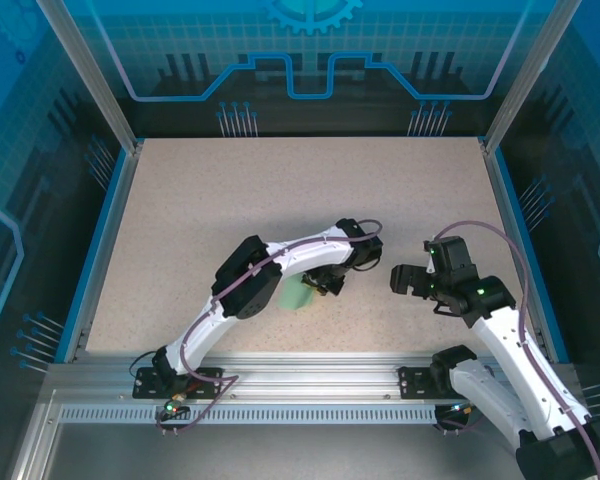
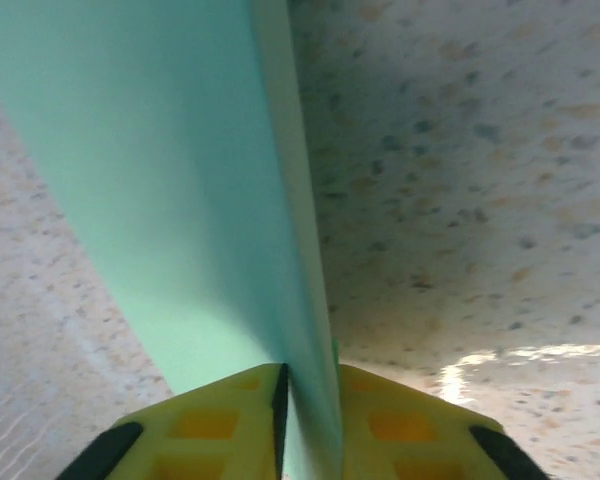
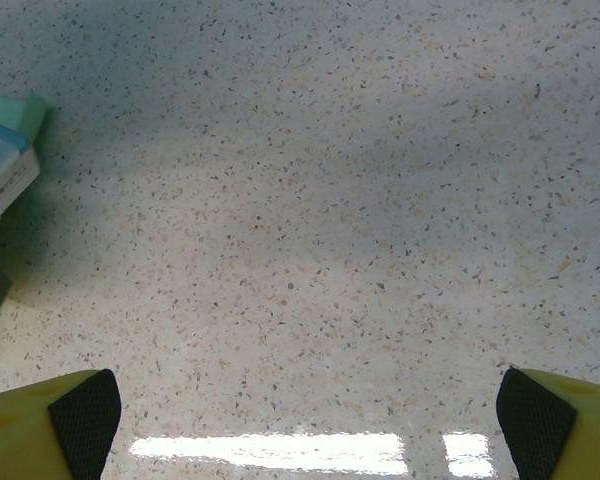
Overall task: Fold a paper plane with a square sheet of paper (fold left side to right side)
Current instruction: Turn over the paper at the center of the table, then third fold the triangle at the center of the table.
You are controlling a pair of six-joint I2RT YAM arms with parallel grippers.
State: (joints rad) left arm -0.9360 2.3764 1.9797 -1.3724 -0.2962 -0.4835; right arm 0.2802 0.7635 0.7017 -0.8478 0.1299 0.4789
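Two hands, one sheet. Nearest, in the left wrist view, the left hand (image 2: 310,385) is narrow, slightly open and opening, a finger on either side of the sheet (image 2: 180,180). The green paper runs up from between its jaws, standing on edge off the table (image 2: 460,150). We read that as the jaws at one edge; how firm a pinch, if any, we can't say.

From above, the left arm (image 1: 280,265) reaches in over the middle of the table. The sheet pokes out just beside and under that hand, mostly covered. We can't tell how much lies flat or whether a fold is in it yet. The right hand (image 1: 412,280) sits near, to the right of the sheet and apart from it, jaws wide, nothing in them. Its wrist view has a sliver of green at the left edge.

We judge the step to be carrying the left side over to the right.
- **Release:** don't let go until the lifted edge sits over the opposite edge, corners matched, then lower it flat.
- **Pinning:** thin paper will flop and slide, so we'd bring the right hand in to pin the free side first.
- **Risk:** released early, the edge likely springs back or lands skewed.
- **Crease:** do it after, from the middle outward.

Farther out, the table runs on to the blue back wall (image 1: 310,60).
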